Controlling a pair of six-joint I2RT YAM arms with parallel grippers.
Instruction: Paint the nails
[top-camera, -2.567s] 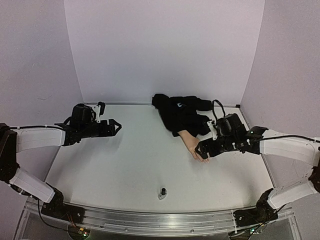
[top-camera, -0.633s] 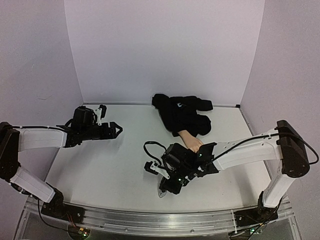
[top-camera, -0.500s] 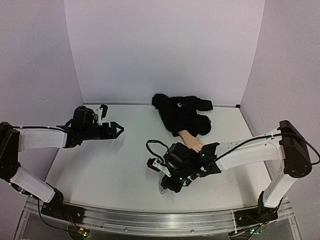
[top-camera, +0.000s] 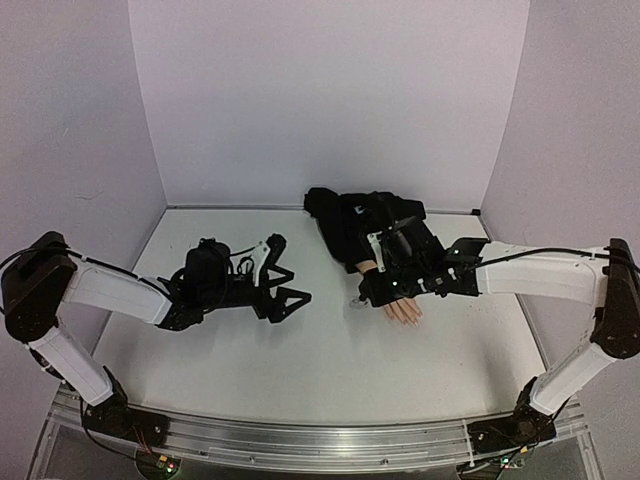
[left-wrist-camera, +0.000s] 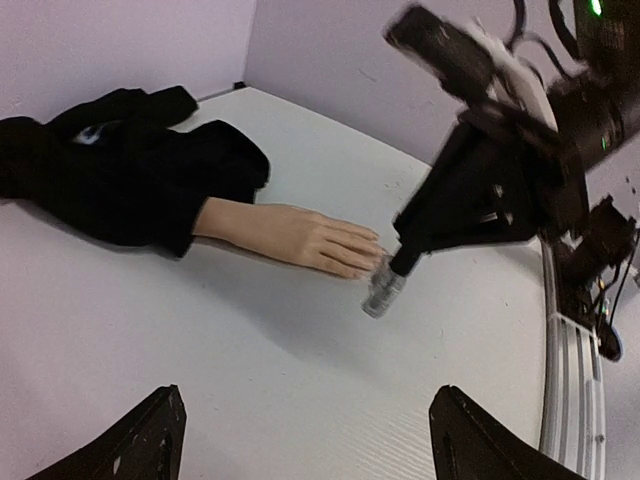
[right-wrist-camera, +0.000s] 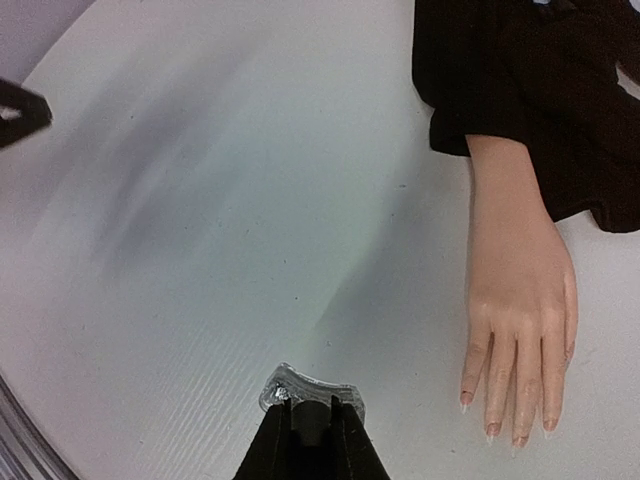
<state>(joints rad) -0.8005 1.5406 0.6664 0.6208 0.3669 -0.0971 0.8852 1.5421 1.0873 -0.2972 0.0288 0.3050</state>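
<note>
Right wrist view shows the grip: right tool pinching the dark cap of the clear bottle at bottom centre; nails at lower right of frame, right of the bottle and apart from it. Left wrist view: left tool spread wide along bottom edge, mannequin hand lying mid-frame, black sleeve upper left. Top view: white surface, lilac walls

Bright, even overhead light, soft shadows on the counter. The top view bows at its edges; the right end effector looks blurred from the left wrist.
</note>
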